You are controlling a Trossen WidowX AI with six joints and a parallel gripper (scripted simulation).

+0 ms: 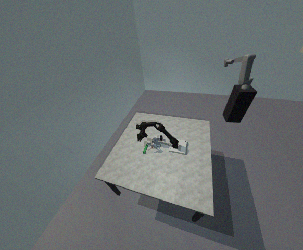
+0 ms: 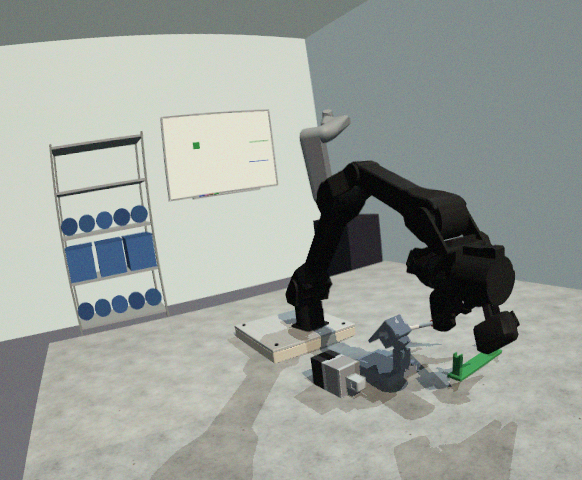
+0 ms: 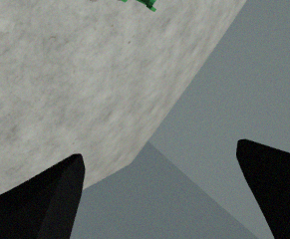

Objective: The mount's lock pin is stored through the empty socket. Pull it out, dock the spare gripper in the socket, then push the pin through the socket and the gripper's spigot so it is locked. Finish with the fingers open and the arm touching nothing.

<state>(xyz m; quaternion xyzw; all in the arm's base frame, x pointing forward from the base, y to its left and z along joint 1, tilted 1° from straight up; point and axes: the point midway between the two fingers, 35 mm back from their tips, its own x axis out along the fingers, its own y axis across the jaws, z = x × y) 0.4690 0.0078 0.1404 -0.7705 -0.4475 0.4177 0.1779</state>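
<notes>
Tool [image 1: 142, 138] [image 2: 468, 335] [image 3: 162, 157] open — two fingers [image 1: 139, 138] [image 2: 495, 333], one green bracket [image 1: 145, 148] [image 2: 475, 365] [image 3: 147, 4]

One black six-joint arm [image 1: 160, 127] [image 2: 402, 188], one pale-grey arm [image 1: 245, 70] [image 2: 316, 157], one table [image 1: 173, 174] [image 2: 141, 403] [image 3: 60, 90], one green bracket [image 1: 145, 148] [image 2: 469, 367] [image 3: 146, 4], one blue-grey mount [image 1: 156, 142] [image 2: 399, 361], one grey-and-black spare gripper [image 1: 161, 138] [image 2: 337, 373], one shelf rack [image 2: 100, 145], one whiteboard [image 2: 219, 160], three blue bins [image 2: 110, 256], ten blue round items [image 2: 104, 220].

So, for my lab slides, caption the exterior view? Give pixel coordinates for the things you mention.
Black arm arched over a table, its open pincer [image 2: 469, 330] [image 3: 162, 157] near a green bracket [image 2: 475, 364] [image 3: 146, 4].
</notes>
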